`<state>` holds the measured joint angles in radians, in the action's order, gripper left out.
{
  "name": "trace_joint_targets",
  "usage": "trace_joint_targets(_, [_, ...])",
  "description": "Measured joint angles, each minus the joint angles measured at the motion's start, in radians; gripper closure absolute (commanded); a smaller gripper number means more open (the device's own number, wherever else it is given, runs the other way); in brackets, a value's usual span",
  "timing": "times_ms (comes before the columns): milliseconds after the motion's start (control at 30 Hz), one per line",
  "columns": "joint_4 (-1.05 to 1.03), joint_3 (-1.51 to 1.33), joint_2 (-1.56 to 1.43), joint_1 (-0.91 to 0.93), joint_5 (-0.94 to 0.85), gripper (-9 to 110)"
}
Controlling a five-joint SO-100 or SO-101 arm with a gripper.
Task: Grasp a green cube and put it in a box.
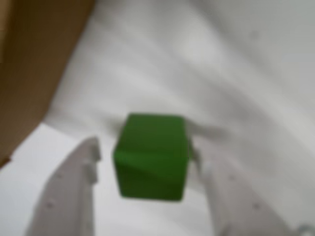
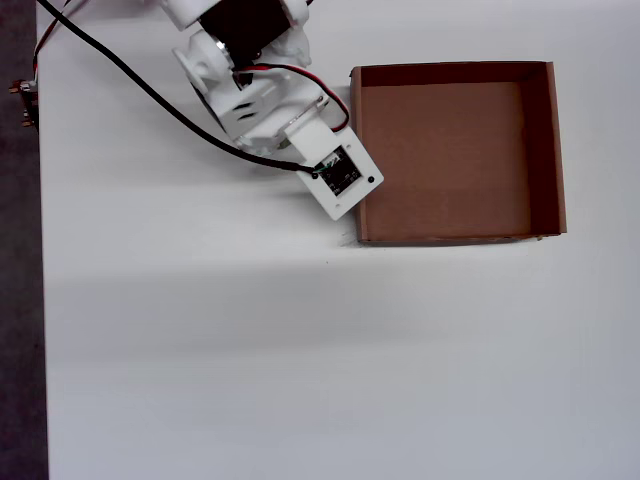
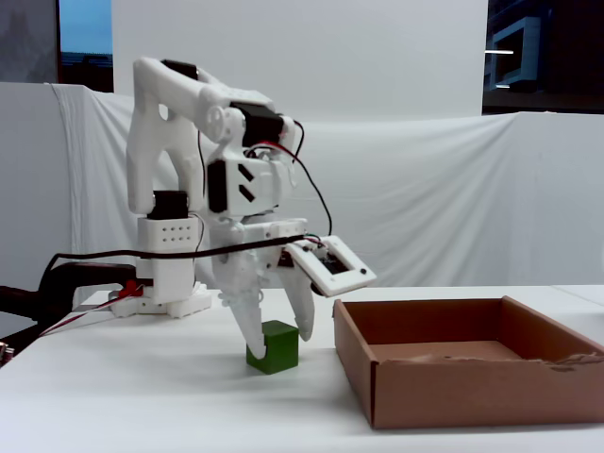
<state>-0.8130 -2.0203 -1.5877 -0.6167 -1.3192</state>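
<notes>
One green cube [image 3: 273, 346] sits on the white table [image 2: 250, 350], just off the box's [image 2: 455, 235] left wall as the fixed view shows it, outside the box and not touching it. My gripper [image 3: 278, 342] is down around the cube, pointing at the table, one finger [image 3: 247, 326] on its left and the other [image 3: 301, 316] on its right in the fixed view. In the wrist view the cube [image 1: 151, 157] fills the middle between my two white fingers [image 1: 69, 196]; the right one looks to be against the cube's side, while a strip of white table shows between the left one and the cube, so my jaws are spread around it and not pinching it, though the blur makes contact hard to judge. The cube appears to rest on the table, a bit turned in the wrist view. In the overhead view my arm [image 2: 255, 90] covers the cube, near the table's top edge, with the wrist camera board [image 2: 345, 178] overlapping the box's left wall. The brown cardboard box sits toward the table's top right in that view, floor bare. A black cable [image 2: 140, 90] runs from my arm toward the table's top left corner.
</notes>
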Motion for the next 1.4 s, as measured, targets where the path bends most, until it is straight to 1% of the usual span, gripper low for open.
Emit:
trace_joint_targets(400, [0.011, -0.038, 0.0, -0.011, 0.0, 78])
trace_joint_targets(600, [0.011, -0.038, 0.0, -0.011, 0.0, 85])
trace_joint_targets(733, [0.014, -0.038, 0.0, -0.011, 0.0, 88])
trace_joint_targets(1200, [0.017, -0.043, -0.002, -0.017, 0.0, 89])
trace_joint_targets(1400, [-0.041, -0.044, -0.084, -0.029, 0.0, 89])
